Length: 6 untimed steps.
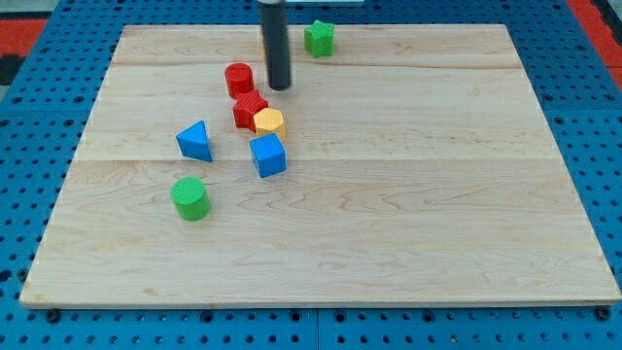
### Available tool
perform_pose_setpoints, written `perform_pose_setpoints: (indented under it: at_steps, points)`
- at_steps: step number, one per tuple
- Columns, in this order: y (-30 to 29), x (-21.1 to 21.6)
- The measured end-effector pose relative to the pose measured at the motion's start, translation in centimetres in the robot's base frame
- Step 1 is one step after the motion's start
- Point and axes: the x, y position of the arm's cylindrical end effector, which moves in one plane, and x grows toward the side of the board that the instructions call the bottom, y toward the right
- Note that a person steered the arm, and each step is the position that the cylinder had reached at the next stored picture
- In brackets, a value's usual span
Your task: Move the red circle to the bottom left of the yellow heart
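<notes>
The red circle [239,79] stands on the wooden board [389,194] at upper left of centre. My tip [280,86] is just to its right, a small gap apart. Below them a red block [249,109] of unclear shape touches a yellow block [269,122], which looks hexagonal rather than heart-shaped. I see no clear yellow heart.
A blue cube [268,155] sits just below the yellow block. A blue triangle [195,141] lies to the left, a green cylinder [190,198] lower left. A green star-like block [319,38] is near the top edge.
</notes>
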Motion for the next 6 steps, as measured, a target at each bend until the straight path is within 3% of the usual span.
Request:
perform_pose_setpoints:
  at_steps: [1,2,4,5,6]
  points:
    - [-3.9,1.0]
    - [-10.2,-1.2]
    - [-14.1,-5.8]
    - [-15.4,-7.7]
    - [-10.9,-7.2]
